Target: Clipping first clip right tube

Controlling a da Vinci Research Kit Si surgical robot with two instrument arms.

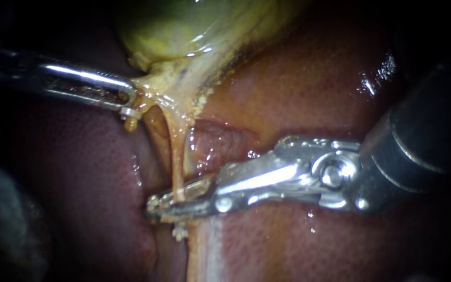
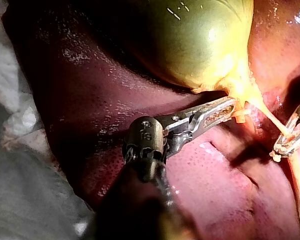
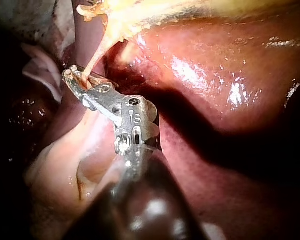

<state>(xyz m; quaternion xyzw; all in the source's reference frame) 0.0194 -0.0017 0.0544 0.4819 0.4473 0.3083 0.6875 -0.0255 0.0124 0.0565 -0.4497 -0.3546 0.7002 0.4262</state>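
Observation:
The green-yellow gallbladder (image 1: 173, 31) lies at the top, and its pale neck tapers down into a thin tan tube (image 1: 177, 156). My left instrument (image 1: 130, 104) comes in from the left, its jaws shut on the yellowish tissue at the gallbladder's neck and holding it taut; the left wrist view shows the same hold (image 2: 231, 107). My right instrument (image 1: 158, 207) reaches across from the right. Its long jaws lie on either side of the tube's lower end, still open around it. In the right wrist view the tube (image 3: 92, 60) runs down into those jaws (image 3: 76, 77).
Dark red liver (image 1: 298, 89) lies on both sides of the tube and behind it, wet and shiny. A darker strand (image 1: 155, 133) runs just left of the tan tube. A pale band of tissue (image 1: 204, 250) continues below the jaws. White cloth (image 2: 20, 125) lies beside the liver.

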